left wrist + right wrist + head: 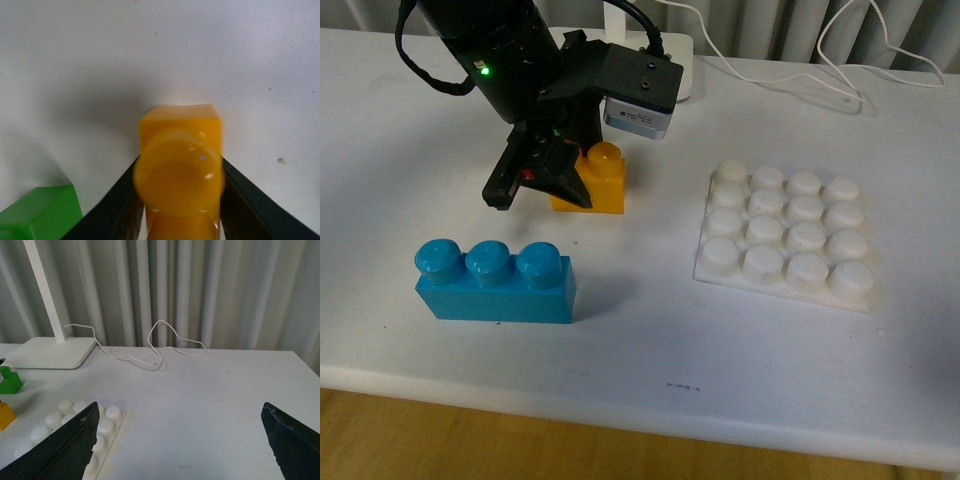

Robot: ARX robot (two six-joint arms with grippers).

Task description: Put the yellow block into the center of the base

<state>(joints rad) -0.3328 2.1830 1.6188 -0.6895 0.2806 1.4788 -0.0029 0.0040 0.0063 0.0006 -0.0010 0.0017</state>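
The yellow block [600, 180] sits on the white table left of the base [787, 237], a white plate with a grid of round studs. My left gripper [555, 180] is closing on the yellow block; in the left wrist view the block [180, 170] fills the space between the two black fingers [247, 200]. Whether the block touches the table I cannot tell. My right gripper [180, 440] is open and empty, not in the front view; its wrist view shows the base [102, 427] by one finger and the yellow block [6, 415] at the edge.
A blue three-stud brick [495, 282] lies near the table's front edge, left of centre. A green brick [40, 212] sits beside the left gripper and shows in the right wrist view [10, 381]. A white lamp foot [50, 351] and a white cable [165, 340] lie at the back by the curtain.
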